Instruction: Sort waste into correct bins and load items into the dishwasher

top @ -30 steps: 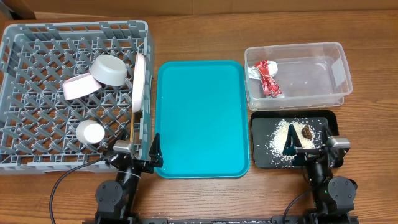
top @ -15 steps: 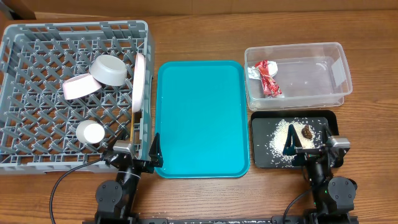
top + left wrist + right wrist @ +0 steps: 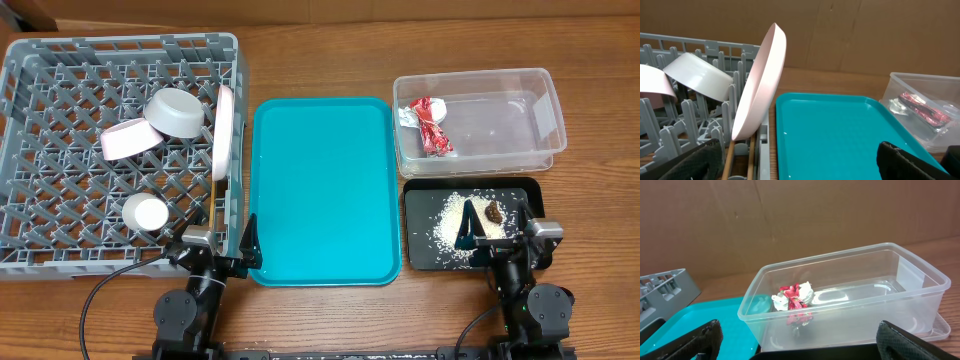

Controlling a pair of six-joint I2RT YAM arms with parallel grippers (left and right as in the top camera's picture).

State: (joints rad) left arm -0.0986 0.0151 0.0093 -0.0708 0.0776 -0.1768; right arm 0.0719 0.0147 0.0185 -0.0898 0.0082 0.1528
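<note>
The grey dish rack holds the white bowl, the pink dish, the white plate standing on edge, and the small white cup. The chopsticks lie in the rack's near right corner under the plate. The red-and-silver wrapper lies in the clear tub. Rice and a brown scrap lie on the black tray. My left gripper is open and empty at the rack's near corner. My right gripper is open and empty over the black tray's near edge.
The teal tray lies bare between the rack and the bins; it fills only part of the left wrist view. The right wrist view shows the tub with the wrapper inside. A cardboard wall stands at the back.
</note>
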